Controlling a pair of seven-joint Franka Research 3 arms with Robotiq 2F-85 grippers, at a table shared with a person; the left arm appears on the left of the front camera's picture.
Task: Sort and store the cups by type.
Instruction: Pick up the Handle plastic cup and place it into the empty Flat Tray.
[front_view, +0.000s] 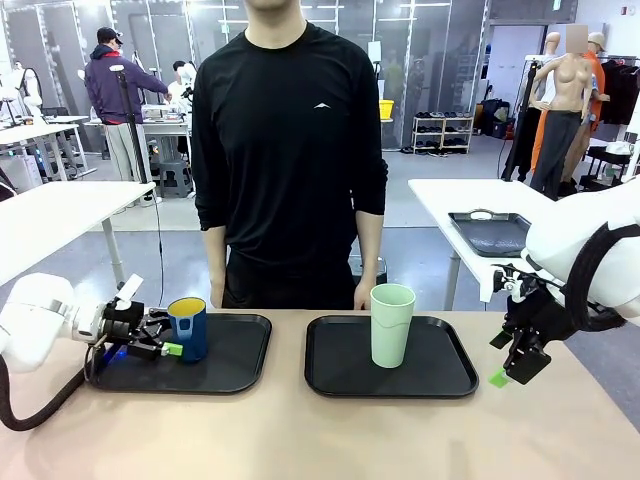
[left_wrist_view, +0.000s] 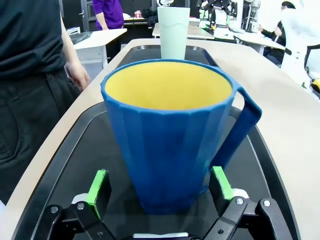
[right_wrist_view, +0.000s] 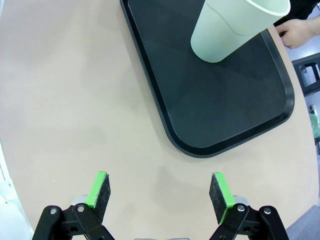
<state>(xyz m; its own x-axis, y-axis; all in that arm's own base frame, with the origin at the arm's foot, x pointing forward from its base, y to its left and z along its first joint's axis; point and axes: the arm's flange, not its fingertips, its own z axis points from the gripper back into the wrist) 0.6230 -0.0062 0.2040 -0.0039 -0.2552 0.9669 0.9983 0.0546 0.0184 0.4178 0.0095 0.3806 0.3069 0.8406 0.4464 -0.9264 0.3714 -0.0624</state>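
A dark blue mug (front_view: 187, 328) with a yellow inside and a handle stands upright on the left black tray (front_view: 238, 360). My left gripper (front_view: 163, 347) is low over that tray, open, its fingers on either side of the mug's base. In the left wrist view the mug (left_wrist_view: 170, 135) stands between the green pads (left_wrist_view: 98, 185), with small gaps on both sides. The pale mint tumbler (front_view: 391, 325) stands upright on the right black tray (front_view: 445, 375). My right gripper (front_view: 515, 362) hangs open over bare table to the right of that tray, holding nothing. The right wrist view shows the tumbler (right_wrist_view: 230, 30) on its tray (right_wrist_view: 225, 120).
A person in black stands at the far edge of the table, between the two trays, hands (front_view: 364, 296) hanging by the edge. Bare tabletop (right_wrist_view: 75, 100) lies in front of both trays and around the right gripper (right_wrist_view: 160, 189).
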